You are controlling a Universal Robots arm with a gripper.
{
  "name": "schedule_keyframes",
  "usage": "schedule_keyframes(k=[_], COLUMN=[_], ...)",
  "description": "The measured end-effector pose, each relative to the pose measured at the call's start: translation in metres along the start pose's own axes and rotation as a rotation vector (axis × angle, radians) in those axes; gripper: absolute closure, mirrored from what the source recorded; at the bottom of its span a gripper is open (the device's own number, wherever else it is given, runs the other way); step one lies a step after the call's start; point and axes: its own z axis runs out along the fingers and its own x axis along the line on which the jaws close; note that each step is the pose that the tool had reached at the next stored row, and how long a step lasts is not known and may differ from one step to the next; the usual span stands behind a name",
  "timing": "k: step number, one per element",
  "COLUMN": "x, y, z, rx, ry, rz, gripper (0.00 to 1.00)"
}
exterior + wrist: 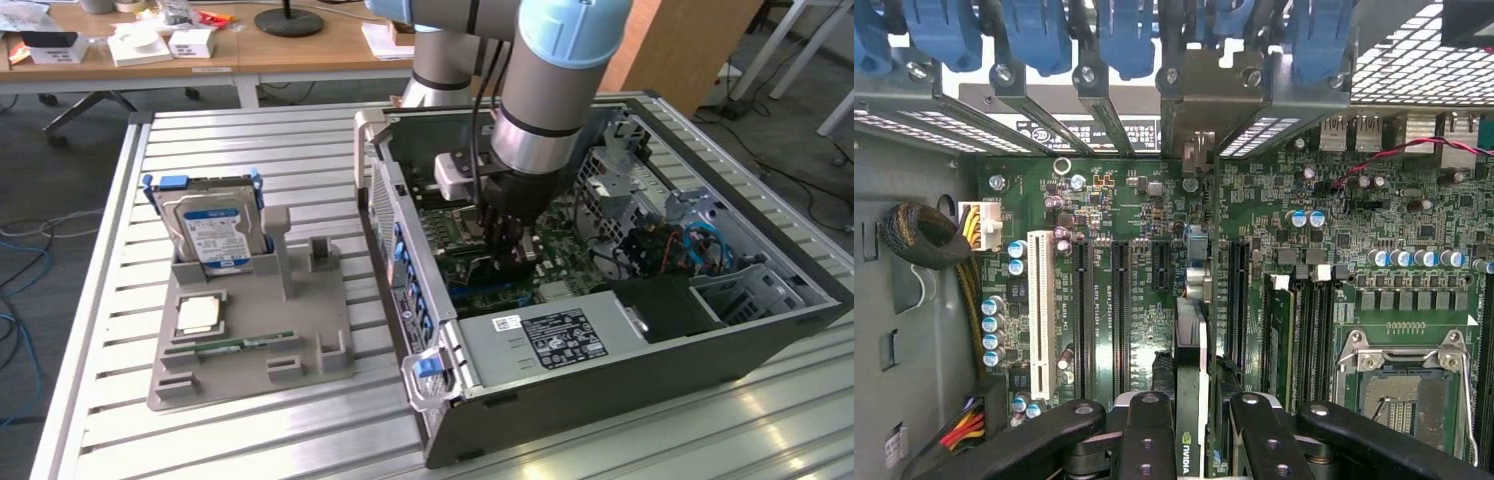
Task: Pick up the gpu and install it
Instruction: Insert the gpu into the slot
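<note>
From the exterior view, the arm (541,110) reaches down into the open case (601,400) lying on the bench (267,430). The jaws are low over the green board (467,230), near the middle of the case. Something dark hangs under them, but I cannot tell what it is from here. The grey holder (254,350) sits well apart at the exterior view's left, with the hard drive (214,235) standing in it.

From the wrist view, the jaws are clamped on the gpu (1191,330), one on each flat side. The gpu stands on its thin edge just above the board. Its long side runs straight from the jaws to the back wall with the blue clips (1124,30), in line with the long black slots (1120,300). Its metal end points at that wall.

Here is what I think could go wrong. If the gpu comes down a bit to one side, its edge could hit the board beside the slot and not go in. If it is tilted, one end could go in first and jam. The metal end could catch on the back wall. A hard push in the wrong spot could bend the gpu or hurt the board. The gpu could also slip in the jaws when pressed.
</note>
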Motion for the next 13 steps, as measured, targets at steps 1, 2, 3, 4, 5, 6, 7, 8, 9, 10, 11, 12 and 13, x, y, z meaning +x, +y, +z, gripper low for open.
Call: schedule_keyframes(k=[1,2,3,4,5,6,7,8,9,10,11,12,13], x=[0.0,0.0,0.0,0.0,0.0001,0.0001,0.0001,0.0001,0.0001,0.0001,0.0001,0.0001,0.0001], y=[0.0001,0.0002,0.0002,0.0003,0.0003,0.0004,0.0004,0.0004,0.0004,0.0004,0.0004,0.0004,0.0004], z=[0.0,0.0,0.0,0.0001,0.0003,0.0009,0.0013,0.0014,0.0015,0.0016,0.0018,0.0021,0.0025], rx=[0.0,0.0,0.0001,-0.0001,-0.0001,-0.0002,0.0,-0.0001,-0.0001,-0.0002,-0.0001,0.0,0.0001], ry=[-0.0001,-0.0001,-0.0001,0.0001,0.0003,-0.0005,-0.0001,0.0002,0.0004,0.0004,0.0003,-0.0001,0.0001], rz=[0.0,0.0,0.0,0.0,0.0,0.0,0.0,0.0,0.0,0.0,0.0,0.0,0.0], gripper=[0.74,0.74,0.74,0.74,0.74,0.74,0.74,0.74,0.74,0.74,0.74,0.74,0.74])
